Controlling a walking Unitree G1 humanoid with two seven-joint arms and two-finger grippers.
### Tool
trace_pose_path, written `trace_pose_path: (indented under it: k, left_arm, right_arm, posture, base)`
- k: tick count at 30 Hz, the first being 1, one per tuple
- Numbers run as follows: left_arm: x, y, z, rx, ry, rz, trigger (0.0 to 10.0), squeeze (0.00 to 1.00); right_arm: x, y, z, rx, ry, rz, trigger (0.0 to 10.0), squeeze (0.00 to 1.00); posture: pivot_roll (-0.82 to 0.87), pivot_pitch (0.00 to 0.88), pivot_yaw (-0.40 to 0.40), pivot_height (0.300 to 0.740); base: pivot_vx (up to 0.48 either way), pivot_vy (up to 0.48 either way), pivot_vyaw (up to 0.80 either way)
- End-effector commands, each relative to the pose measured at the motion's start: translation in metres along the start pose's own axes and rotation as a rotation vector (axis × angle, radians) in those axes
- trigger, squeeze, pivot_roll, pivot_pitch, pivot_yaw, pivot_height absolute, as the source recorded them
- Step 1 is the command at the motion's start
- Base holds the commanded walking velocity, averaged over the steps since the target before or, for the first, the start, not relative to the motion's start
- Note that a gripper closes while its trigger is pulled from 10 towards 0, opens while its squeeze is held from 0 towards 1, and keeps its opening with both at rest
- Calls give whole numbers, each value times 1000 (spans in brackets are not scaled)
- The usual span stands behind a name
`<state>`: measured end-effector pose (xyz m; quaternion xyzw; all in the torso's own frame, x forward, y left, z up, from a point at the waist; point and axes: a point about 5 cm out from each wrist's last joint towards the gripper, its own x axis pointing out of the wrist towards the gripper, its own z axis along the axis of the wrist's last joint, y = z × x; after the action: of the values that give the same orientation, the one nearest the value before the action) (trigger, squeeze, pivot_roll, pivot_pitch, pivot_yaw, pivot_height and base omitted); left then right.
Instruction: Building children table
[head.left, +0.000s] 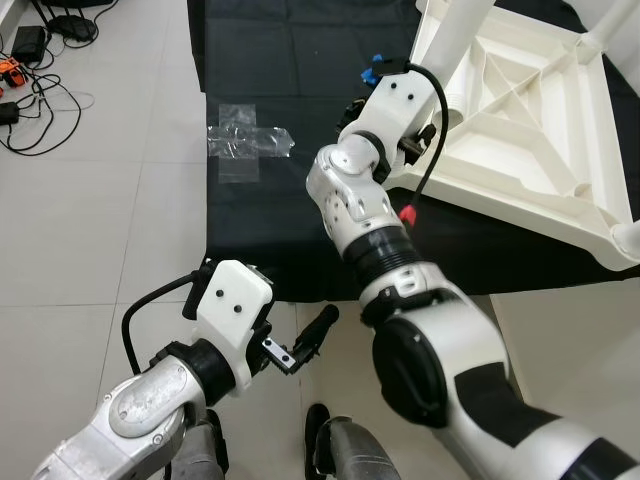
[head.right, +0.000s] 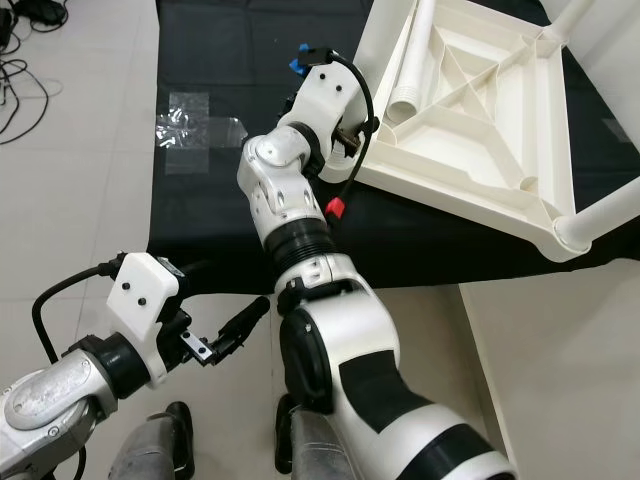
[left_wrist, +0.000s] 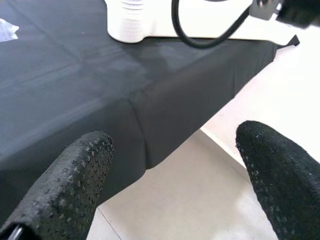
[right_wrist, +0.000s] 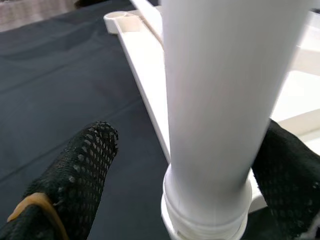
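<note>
White table top (head.right: 480, 150) lies upside down on a black cloth (head.right: 220, 160) spread over a raised table, ribbed underside up. One white leg (right_wrist: 220, 100) stands upright in a corner socket nearest the robot; another leg (head.right: 610, 215) shows at the far-right corner, and a third (head.right: 570, 15) at the top edge.

R gripper (right_wrist: 190, 165) is at the near leg, low by the socket. Its fingers (right_wrist: 75, 170) sit either side of the tube, spread to about leg width; the right-hand pad is up against the leg, the left one has a gap, so can't tell if it's truly clamped. R arm reaches fwd over the cloth, forearm and black cable (head.left: 435, 130) crossing in front of the table edge, red tag (head.left: 407, 213) hanging below the wrist.

L gripper (head.left: 310, 340) hangs over bare tile just short of the cloth's near edge, fingers (left_wrist: 70, 185) wide apart, nothing between them.

Around: crumpled clear plastic (head.left: 245, 145) on the cloth's left side, well apart from the white table. Small blue bit (head.left: 372, 70) on top of the R gripper. Tangle of black cables (head.left: 40, 90) and an orange item (head.left: 8, 72) on the tile at far left. A person's feet (head.right: 165, 440) at bottom of view.
</note>
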<state>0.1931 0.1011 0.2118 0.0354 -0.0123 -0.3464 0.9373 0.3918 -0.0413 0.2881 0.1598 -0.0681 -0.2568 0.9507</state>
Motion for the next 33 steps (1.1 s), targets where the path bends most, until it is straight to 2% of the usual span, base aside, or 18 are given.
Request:
trace_pose_path:
  k: [1,13,24,26,31,33]
  left_arm:
    - [0,-1,-3,-4,7,-7,10000,0]
    - [1,0,-6,2,8,-9,10000,0]
    - [4,0,-4,7,-8,-19,10000,0]
    - [5,0,-4,8,-12,-21,10000,0]
    - [5,0,-4,9,-14,-23,10000,0]
    - [5,0,-4,9,-14,-23,10000,0]
  right_arm:
    - [-5,1,-4,-14,2,32,10000,0]
    - [-8,-7,-7,-42,-27,70,10000,0]
    - [-3,-23,-6,-78,-53,84,10000,0]
    - [-4,-28,-7,-94,-58,106,10000,0]
    - [-9,-33,-10,-106,-62,195,10000,0]
    - [-9,-33,-10,-106,-62,195,10000,0]
  posture:
    - [89,289,-153,740]
    - [78,247,-144,740]
    - [79,222,-132,740]
    - [77,223,-127,740]
    - [74,225,-127,740]
    - [74,225,-127,740]
  base:
    - [0,0,0]
    - [0,0,0]
    - [0,0,0]
    - [0,0,0]
    - [0,0,0]
    - [0,0,0]
